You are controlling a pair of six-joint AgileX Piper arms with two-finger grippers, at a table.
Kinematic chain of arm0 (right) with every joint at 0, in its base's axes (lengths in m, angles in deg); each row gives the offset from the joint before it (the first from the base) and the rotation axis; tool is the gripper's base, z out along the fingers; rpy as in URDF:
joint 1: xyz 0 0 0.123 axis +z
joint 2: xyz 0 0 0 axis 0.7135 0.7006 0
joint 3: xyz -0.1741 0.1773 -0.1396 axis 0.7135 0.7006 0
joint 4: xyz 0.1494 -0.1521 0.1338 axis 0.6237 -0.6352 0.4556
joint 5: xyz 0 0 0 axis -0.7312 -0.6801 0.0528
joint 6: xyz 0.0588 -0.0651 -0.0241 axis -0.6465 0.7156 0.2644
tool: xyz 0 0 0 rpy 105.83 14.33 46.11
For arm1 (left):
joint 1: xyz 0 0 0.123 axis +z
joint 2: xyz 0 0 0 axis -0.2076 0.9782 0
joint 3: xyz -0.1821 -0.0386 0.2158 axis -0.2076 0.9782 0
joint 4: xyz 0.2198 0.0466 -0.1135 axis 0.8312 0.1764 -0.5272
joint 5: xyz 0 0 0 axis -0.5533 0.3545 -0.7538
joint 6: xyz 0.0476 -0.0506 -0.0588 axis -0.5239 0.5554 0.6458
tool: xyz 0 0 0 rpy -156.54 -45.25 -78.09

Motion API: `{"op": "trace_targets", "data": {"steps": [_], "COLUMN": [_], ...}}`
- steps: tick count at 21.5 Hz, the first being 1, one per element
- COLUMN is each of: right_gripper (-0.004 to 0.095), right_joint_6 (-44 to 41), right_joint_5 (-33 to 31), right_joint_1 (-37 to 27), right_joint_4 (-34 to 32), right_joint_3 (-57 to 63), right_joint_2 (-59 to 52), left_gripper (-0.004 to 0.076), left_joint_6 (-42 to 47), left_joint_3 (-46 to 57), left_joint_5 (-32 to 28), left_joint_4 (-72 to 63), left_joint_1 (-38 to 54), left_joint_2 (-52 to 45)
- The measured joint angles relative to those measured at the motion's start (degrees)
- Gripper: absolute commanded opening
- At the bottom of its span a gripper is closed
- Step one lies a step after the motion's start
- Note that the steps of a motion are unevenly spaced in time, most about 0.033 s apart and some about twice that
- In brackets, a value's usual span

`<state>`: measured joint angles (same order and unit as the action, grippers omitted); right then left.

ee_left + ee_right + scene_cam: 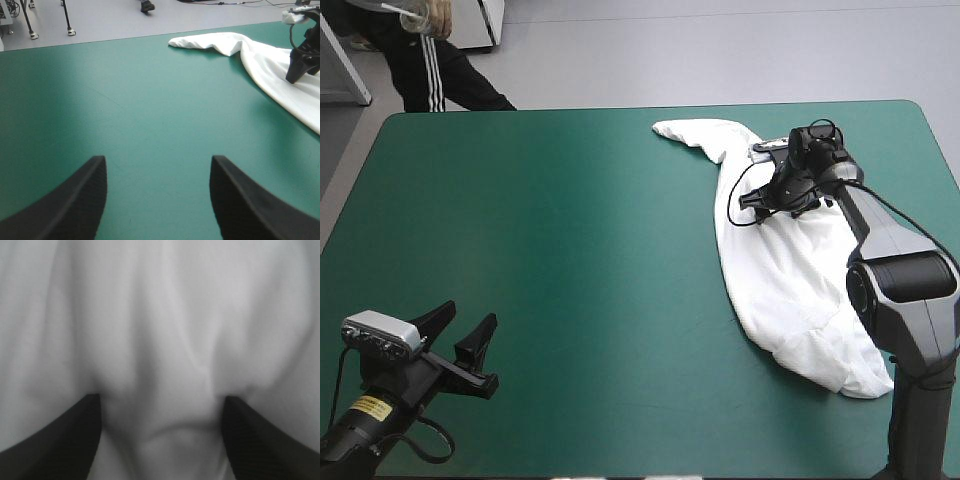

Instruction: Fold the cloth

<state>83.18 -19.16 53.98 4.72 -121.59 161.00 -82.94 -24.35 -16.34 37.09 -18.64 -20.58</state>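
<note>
While splayed, right tool [161, 399] on T-shirt [160, 310]

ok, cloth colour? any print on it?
Plain white T-shirt, no print visible. It shows best in the high view.

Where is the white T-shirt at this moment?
In the high view the T-shirt lies along the right side of the table, from the far edge toward the near right corner, its far part under the right gripper.
</note>
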Motion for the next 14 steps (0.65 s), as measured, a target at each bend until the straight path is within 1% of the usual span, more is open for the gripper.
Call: {"op": "trace_targets", "data": {"steps": [1,3,5,8,9,11,14], "right_gripper": [0.0319,-0.0013,-0.0013,-0.0014,-0.0014,-0.0014,-0.0014], "right_joint_6": [-0.1,0.0,1.7,4.7,5.7,6.9,7.3], "right_joint_5": [-0.6,-1.9,-2.3,-3.7,-4.5,-5.3,-5.6], "right_joint_1": [0.0,0.1,1.7,6.1,8.5,13.7,20.4], "right_joint_4": [0.0,-0.1,-0.2,-6.3,-7.3,-5.9,-1.3], "right_joint_3": [-0.4,-1.5,-2.1,-5.0,-6.7,-10.0,-13.5], "right_joint_2": [0.7,2.0,2.2,3.0,3.5,4.7,5.9], "left_gripper": [0.0441,0.0441,0.0441,0.0441,0.0441,0.0441,0.0441], "left_joint_6": [0.0,-0.1,-0.2,-0.2,-0.2,-0.2,-0.2], "left_joint_3": [0.0,-0.1,-0.1,-0.1,-0.1,-0.1,-0.1], "left_joint_5": [0.0,0.0,0.0,0.0,0.0,0.0,-0.5], "left_joint_4": [0.0,0.0,0.0,0.0,0.0,0.0,0.0], "left_joint_1": [0.0,0.0,0.0,0.0,0.0,0.0,0.0], "left_joint_2": [0.0,0.0,0.0,0.0,0.0,0.0,0.0]}}
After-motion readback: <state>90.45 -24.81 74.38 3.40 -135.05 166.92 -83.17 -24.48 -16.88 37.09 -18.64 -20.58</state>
